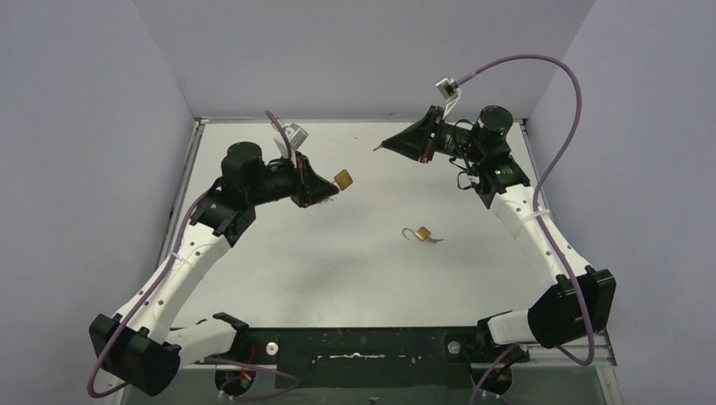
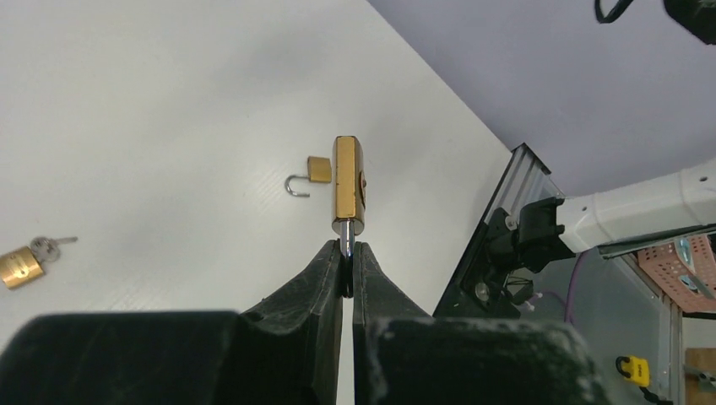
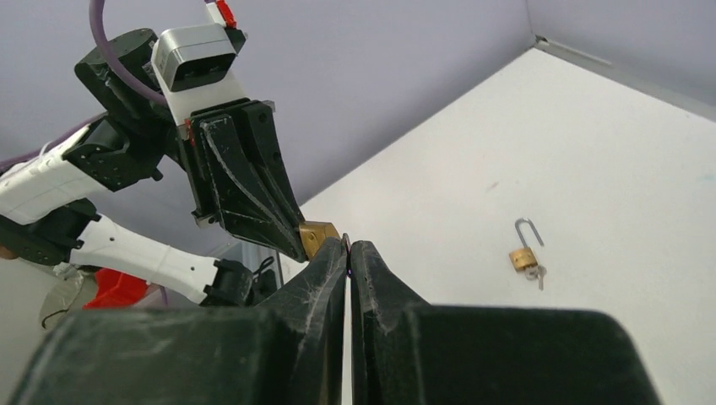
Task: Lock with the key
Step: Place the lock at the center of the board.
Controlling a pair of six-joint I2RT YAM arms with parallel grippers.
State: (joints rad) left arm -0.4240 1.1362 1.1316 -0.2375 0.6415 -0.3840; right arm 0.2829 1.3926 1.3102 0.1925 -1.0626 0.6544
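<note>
My left gripper [image 1: 332,187] [image 2: 347,246] is shut on the silver shackle of a brass padlock [image 1: 343,178] [image 2: 348,186] and holds it in the air over the white table, body pointing away from the fingers. The right gripper [image 1: 382,146] [image 3: 348,245] hangs above the far middle of the table, shut on a thin metal key seen edge-on, of which only a sliver shows between the tips. In the right wrist view the held padlock [image 3: 319,236] sits just left of my right fingertips, pinched by the left fingers [image 3: 253,190]. The two gripper tips stand a short gap apart.
A second brass padlock [image 1: 420,234] [image 2: 314,172] [image 3: 525,256] lies on the table with its shackle open and keys beside it. The left wrist view shows a third padlock [image 2: 21,264] with a key. Purple walls enclose the table; a metal rail [image 2: 507,202] runs along its edge.
</note>
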